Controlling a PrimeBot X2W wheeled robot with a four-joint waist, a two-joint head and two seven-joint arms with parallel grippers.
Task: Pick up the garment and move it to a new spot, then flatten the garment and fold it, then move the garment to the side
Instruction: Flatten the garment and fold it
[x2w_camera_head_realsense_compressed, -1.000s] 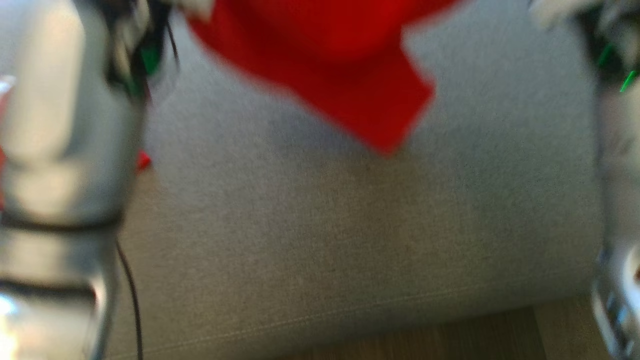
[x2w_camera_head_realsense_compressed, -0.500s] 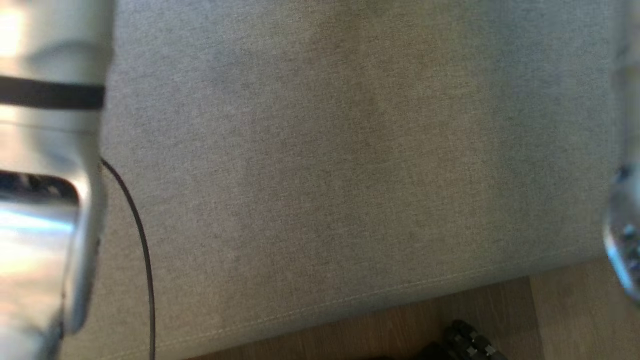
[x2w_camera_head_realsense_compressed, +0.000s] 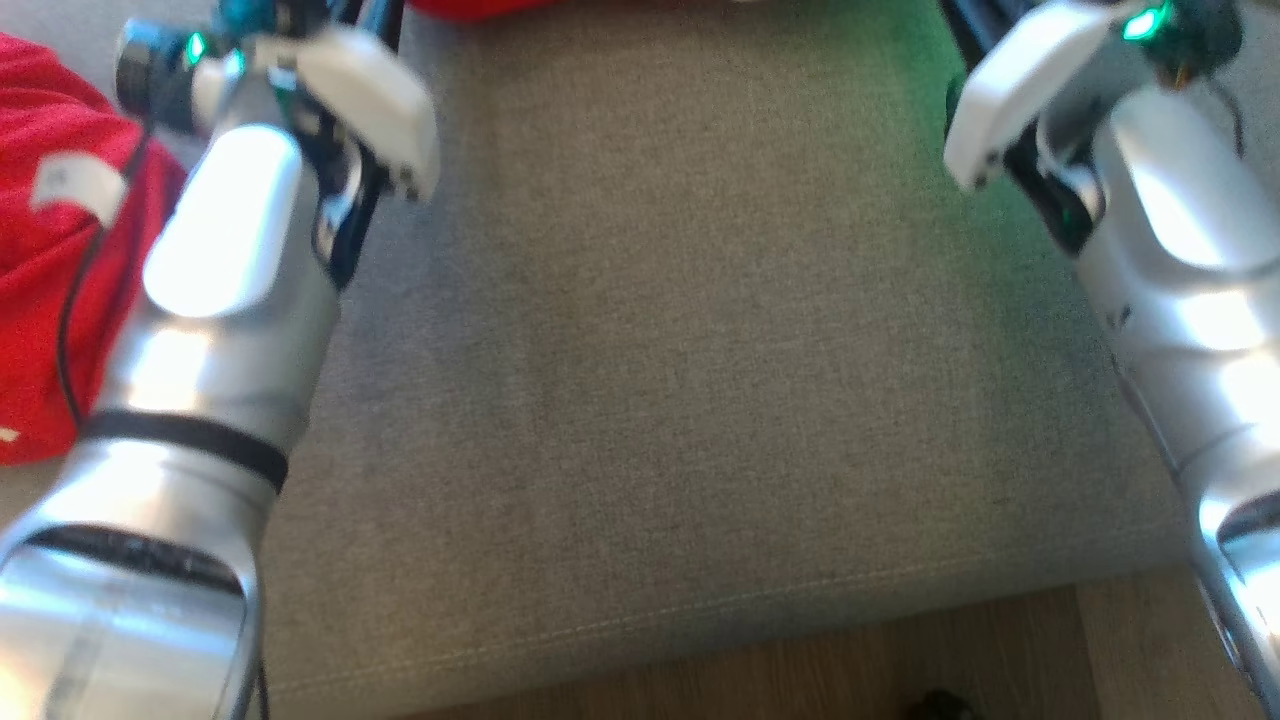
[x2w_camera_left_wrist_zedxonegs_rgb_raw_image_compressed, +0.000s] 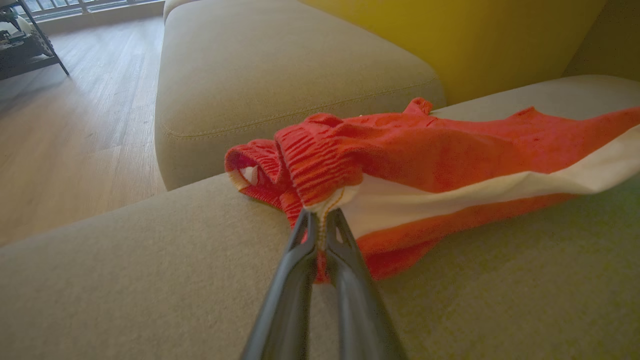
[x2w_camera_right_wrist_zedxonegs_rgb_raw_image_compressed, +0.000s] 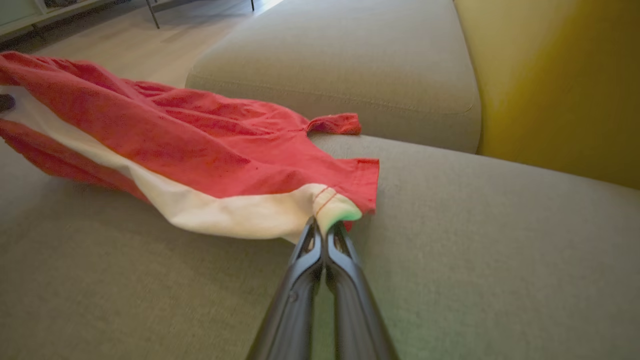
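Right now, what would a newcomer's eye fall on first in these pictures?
A red garment with a white band, stretched over the grey sofa cushion. The left gripper and right gripper hold its two ends, jaws shut on the white hem. Behind rises a yellow surface.

The garment is red cloth with a broad white band along one side and a gathered, ribbed waistband at one end. It is drawn out lengthwise, rumpled, its lower folds resting on the grey sofa cushion towards its far edge.
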